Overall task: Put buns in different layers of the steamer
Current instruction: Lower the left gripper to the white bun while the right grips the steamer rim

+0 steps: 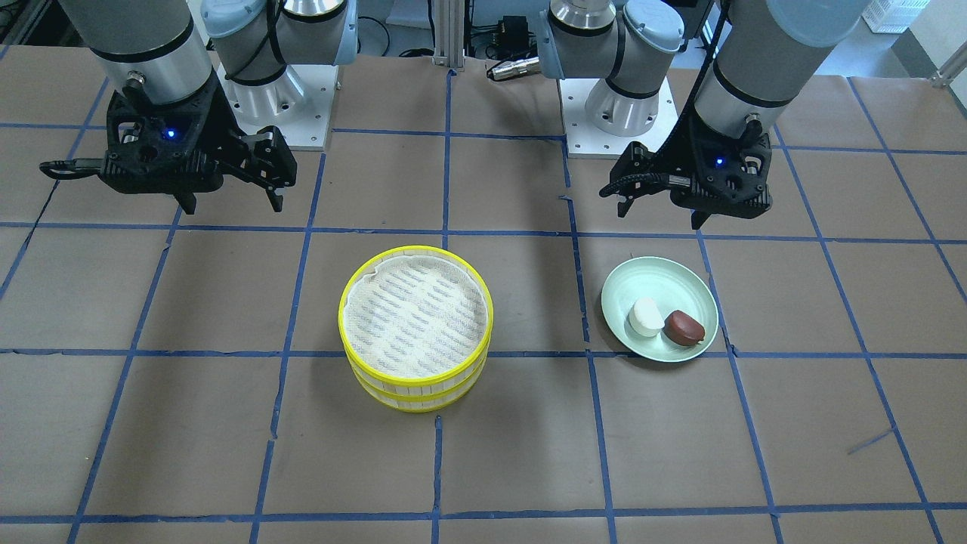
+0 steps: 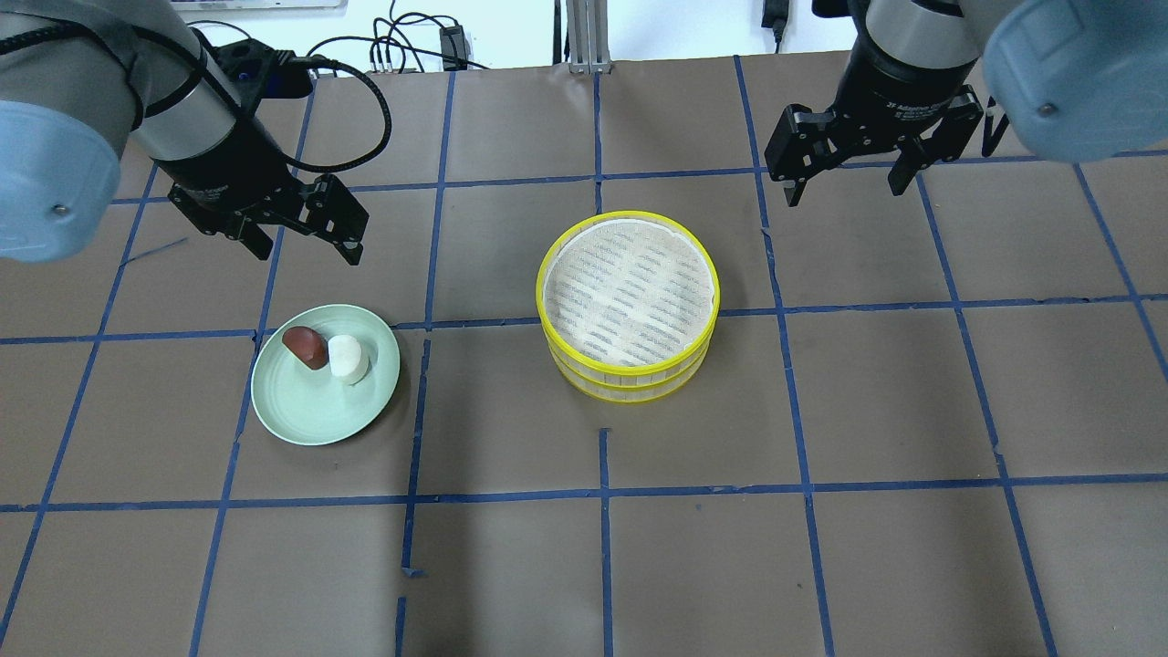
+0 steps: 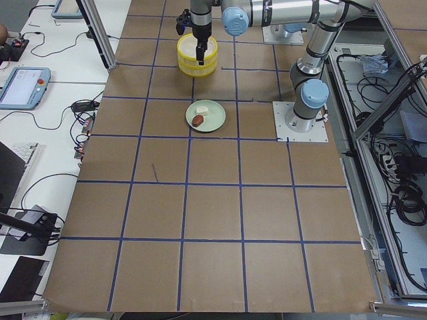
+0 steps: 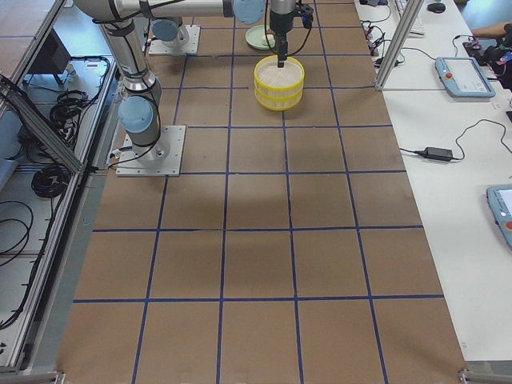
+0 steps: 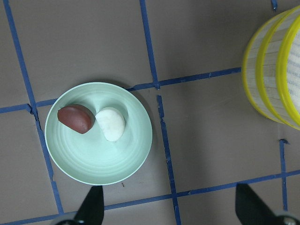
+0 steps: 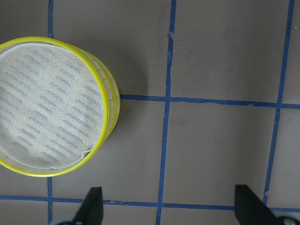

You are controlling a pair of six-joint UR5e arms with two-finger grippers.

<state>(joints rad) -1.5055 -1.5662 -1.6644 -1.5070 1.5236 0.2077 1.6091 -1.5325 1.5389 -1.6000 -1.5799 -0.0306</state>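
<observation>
Left gripper (image 2: 306,251) – black, two-fingered – hangs above the brown paper-covered table (image 2: 912,383) with its fingers spread wide and nothing between them, near the pale green round plate (image 2: 319,411). On that plate lie both buns, touching side by side: the small white roundish bun (image 2: 348,358) and the dark reddish-brown oval bun (image 2: 305,347), the white one nearer the steamer. The right gripper (image 2: 847,192) is likewise spread apart and empty, hovering off the table well to the other side. Between the two arms stands the round yellow-rimmed steamer (image 2: 630,379) – its two shallow trays stacked, the upper layer (image 1: 412,378) sitting squarely on the lower layer (image 1: 415,400). The upper tray's white woven liner (image 2: 628,292) is bare. The plate and the steamer stand apart on the blue-taped grid.
</observation>
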